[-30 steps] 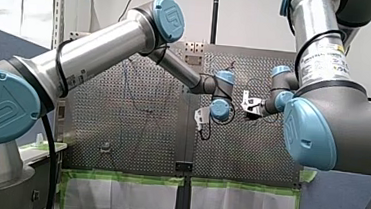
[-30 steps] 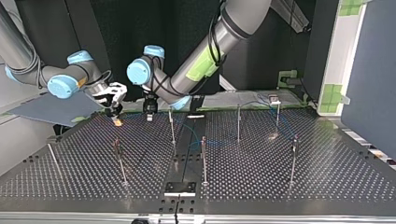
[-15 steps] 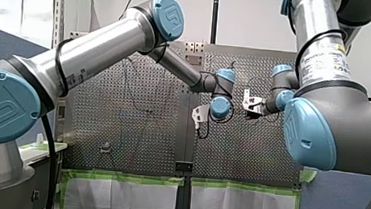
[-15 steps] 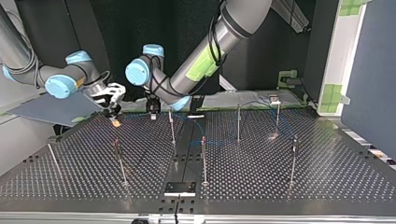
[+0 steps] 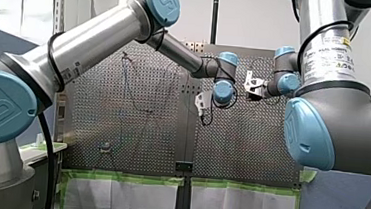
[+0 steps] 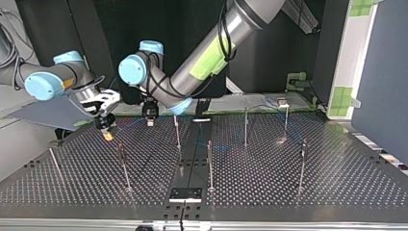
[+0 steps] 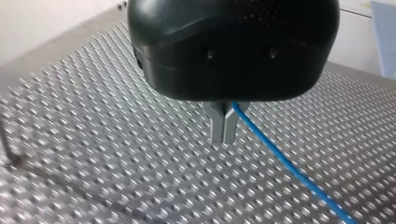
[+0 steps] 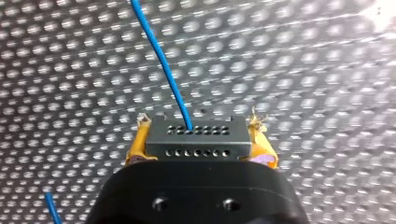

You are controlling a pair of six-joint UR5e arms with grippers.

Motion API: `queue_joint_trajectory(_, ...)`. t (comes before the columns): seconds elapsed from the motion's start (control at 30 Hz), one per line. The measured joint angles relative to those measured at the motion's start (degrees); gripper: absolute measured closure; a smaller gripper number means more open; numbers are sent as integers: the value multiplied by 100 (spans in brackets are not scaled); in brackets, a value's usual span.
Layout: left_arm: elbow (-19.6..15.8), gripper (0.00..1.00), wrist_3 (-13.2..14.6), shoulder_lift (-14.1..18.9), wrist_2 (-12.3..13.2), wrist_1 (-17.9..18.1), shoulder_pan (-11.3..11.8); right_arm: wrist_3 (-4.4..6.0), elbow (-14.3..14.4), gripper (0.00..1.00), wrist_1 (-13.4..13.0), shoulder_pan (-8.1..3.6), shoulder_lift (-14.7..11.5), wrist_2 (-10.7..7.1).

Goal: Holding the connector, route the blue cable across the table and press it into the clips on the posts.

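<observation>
One perforated metal table (image 6: pixel 288 192) carries seven thin metal posts (image 6: pixel 210 163). Above it, my left gripper (image 7: pixel 223 135) pinches its two metal fingers together on the one thin blue cable (image 7: pixel 280 161). My right gripper (image 8: pixel 196 128) clamps its two yellow pads on the one dark grey rectangular connector (image 8: pixel 196 144), where that cable ends.

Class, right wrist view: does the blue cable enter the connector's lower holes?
No, the blue cable enters the upper row of the connector.
</observation>
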Motion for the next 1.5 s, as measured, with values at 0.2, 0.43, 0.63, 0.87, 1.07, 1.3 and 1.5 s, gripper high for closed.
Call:
queue_joint_trajectory(0.2, -1, 100, 24, 281, -39, -75, -82, 42, 0, 100, 10, 1, -207, 0)
queue_joint_trajectory(0.43, 2, 100, 113, 510, -232, -162, -145, 174, -49, 100, 11, -1, -510, -5)
queue_joint_trajectory(0.63, 1, 100, 155, 697, -254, -157, -167, 269, -82, 100, 11, -2, -692, -8)
queue_joint_trajectory(0.87, 47, 100, 254, 863, -231, -77, -126, 280, -170, 100, 69, 12, -836, -9)
queue_joint_trajectory(1.07, 168, 100, 319, 875, -174, 58, -90, 280, -321, 100, 186, 13, -892, -9)
queue_joint_trajectory(1.3, 252, 100, 345, 858, 100, 222, 49, 288, -492, 100, 322, 2, -901, -9)
queue_joint_trajectory(1.5, 259, 100, 339, 777, 374, 334, 199, 322, -622, 100, 359, 11, -902, -10)
